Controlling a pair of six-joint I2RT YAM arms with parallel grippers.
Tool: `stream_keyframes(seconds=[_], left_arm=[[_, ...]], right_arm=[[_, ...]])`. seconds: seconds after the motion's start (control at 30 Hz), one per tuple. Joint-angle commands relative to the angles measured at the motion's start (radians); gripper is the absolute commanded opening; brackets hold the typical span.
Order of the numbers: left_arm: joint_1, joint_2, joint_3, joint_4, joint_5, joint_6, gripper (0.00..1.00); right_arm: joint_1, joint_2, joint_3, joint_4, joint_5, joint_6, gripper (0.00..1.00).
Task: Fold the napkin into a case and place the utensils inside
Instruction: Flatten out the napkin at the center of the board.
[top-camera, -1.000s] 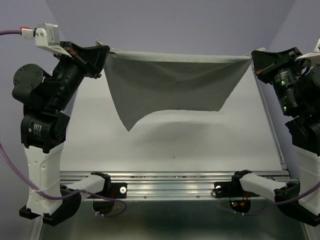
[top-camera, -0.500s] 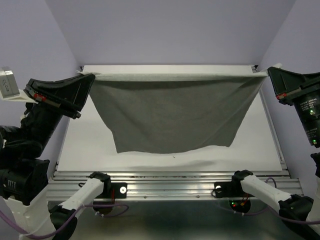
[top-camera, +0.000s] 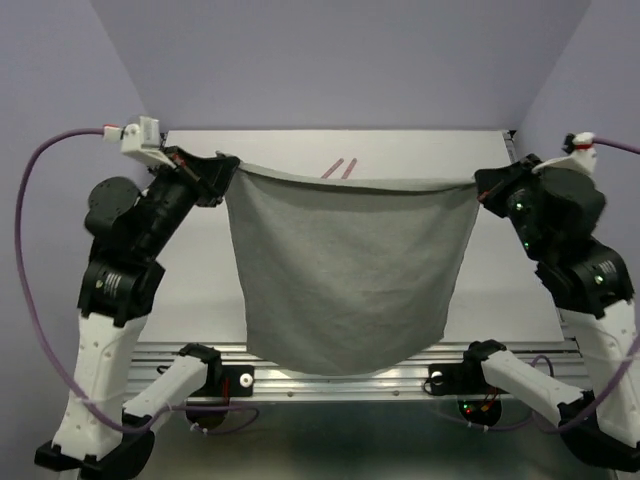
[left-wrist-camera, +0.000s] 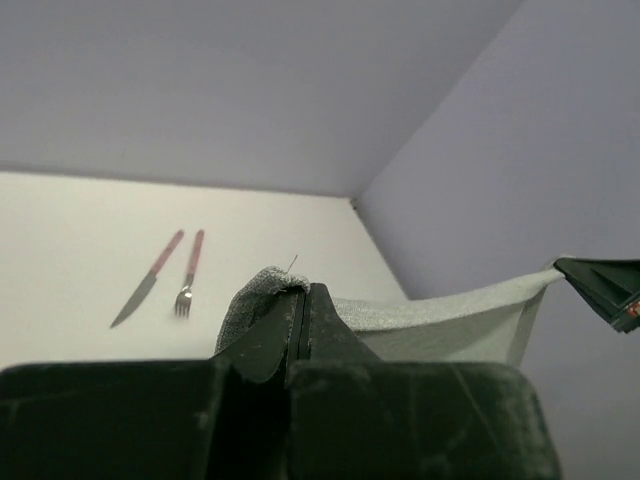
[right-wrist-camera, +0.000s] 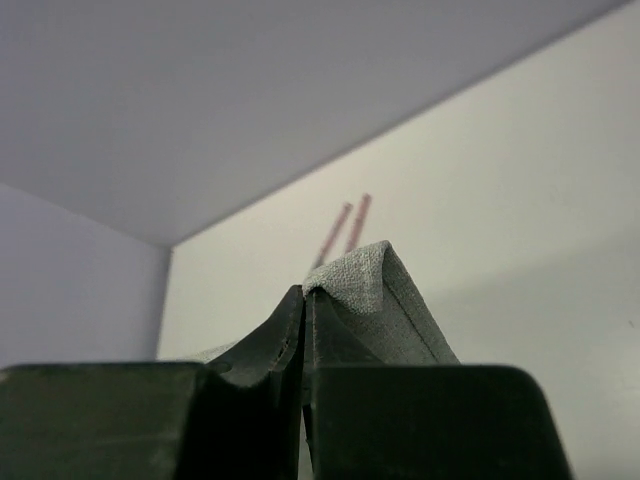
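The grey napkin (top-camera: 345, 270) hangs as a flat sheet between my two grippers, high above the table. Its lower edge hangs over the near rail. My left gripper (top-camera: 228, 166) is shut on the napkin's top left corner (left-wrist-camera: 262, 290). My right gripper (top-camera: 483, 190) is shut on the top right corner (right-wrist-camera: 362, 275). The knife (left-wrist-camera: 147, 280) and fork (left-wrist-camera: 189, 272), with pinkish-red handles, lie side by side on the table far behind the napkin. Their handle ends show above the napkin's top edge in the top view (top-camera: 340, 168) and in the right wrist view (right-wrist-camera: 343, 229).
The white table (top-camera: 190, 270) is framed by lilac walls at the back and sides. A metal rail (top-camera: 340, 375) runs along the near edge, with both arm bases below it.
Both grippers have swung inward and toward the near edge with the napkin. The sheet now hangs lower and nearer, uncovering the utensils behind it.
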Motion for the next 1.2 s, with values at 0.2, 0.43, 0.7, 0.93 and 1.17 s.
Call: stream_keyframes(seconds=[0.2,0.43,0.7,0.93,1.17], left_arm=[[0.014,0.326,-0.263,0.234,-0.112,0.069,0.00],[0.068,0.590,-0.217,0.304,-0.076,0.094,0.00],[0.126,0.843,0.010,0.269,-0.007,0.121,0.00],[0.155,0.970,0.164,0.252,0.036,0.124,0.00],[0.161,0.983,0.202,0.226,0.060,0.138,0.00]], right_arm=[[-0.005,0.189,-0.325,0.234,0.154,-0.049,0.01],[-0.034,0.527,-0.257,0.377,0.147,-0.150,0.01],[-0.125,0.835,-0.042,0.434,0.010,-0.215,0.01],[-0.176,0.977,0.104,0.434,-0.066,-0.198,0.01],[-0.176,0.949,0.087,0.435,-0.125,-0.177,0.01]])
